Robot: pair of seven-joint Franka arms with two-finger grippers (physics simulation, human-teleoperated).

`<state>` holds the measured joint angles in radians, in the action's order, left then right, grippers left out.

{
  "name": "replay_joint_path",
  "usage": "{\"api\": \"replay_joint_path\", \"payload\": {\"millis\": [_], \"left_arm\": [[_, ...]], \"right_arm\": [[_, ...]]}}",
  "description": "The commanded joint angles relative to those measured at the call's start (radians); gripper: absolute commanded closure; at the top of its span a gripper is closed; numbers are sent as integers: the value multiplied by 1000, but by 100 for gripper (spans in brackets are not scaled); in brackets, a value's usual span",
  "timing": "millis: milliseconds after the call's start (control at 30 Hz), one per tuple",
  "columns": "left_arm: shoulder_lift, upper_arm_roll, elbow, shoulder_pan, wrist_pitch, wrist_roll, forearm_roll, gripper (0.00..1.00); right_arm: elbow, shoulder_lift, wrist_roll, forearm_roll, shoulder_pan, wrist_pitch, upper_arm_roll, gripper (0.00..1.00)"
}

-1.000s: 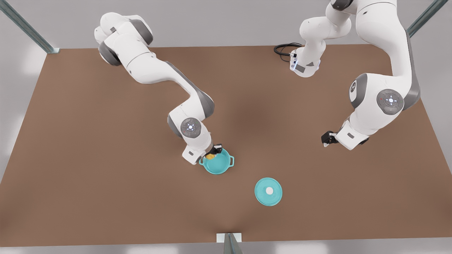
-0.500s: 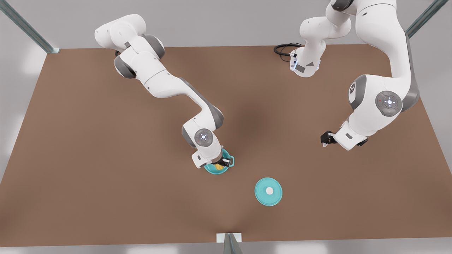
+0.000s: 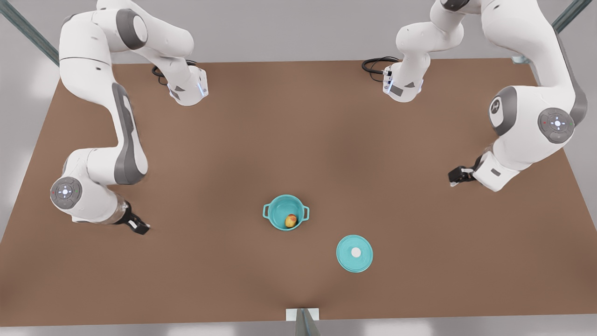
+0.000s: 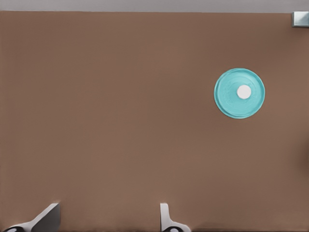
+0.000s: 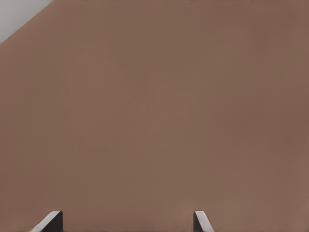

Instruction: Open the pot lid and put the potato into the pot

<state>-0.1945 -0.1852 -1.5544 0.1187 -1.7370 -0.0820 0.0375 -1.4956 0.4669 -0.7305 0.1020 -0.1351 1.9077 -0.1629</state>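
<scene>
The turquoise pot [image 3: 282, 212] stands uncovered near the table's middle, with the yellow, red-patched potato [image 3: 291, 220] lying inside it. The pot lid [image 3: 354, 253] lies flat on the table to the front view's right of the pot, white knob up; the lid [image 4: 240, 93] also appears in the left wrist view. My left gripper [image 3: 452, 181] hovers open at the front view's right, far from both, its gripper [image 4: 107, 217] holding nothing. My right gripper [image 3: 142, 228] is open and empty at the front view's left, with bare table under the gripper [image 5: 125, 221].
A brown table [image 3: 186, 280] stretches wide around the pot and lid. A grey post [image 3: 303, 322] stands at its near edge. Black cables [image 3: 375, 65] lie by an arm base at the back.
My right gripper let the potato go into the pot, then swung far toward the front view's left. My left gripper drifted a little toward the front view's right.
</scene>
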Motion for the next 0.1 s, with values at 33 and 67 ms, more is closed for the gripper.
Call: {"api": "replay_joint_path", "payload": {"millis": [33,67], "left_arm": [[1,-4,1,-11,82,-4,-2,0],[-2,-5,1,-11,80,-4,-4,0]], "right_arm": [[-3,-8,661,-2,-9,-42,-3,0],[-5,-8,660,-7,-9,-44,-4,0]]}}
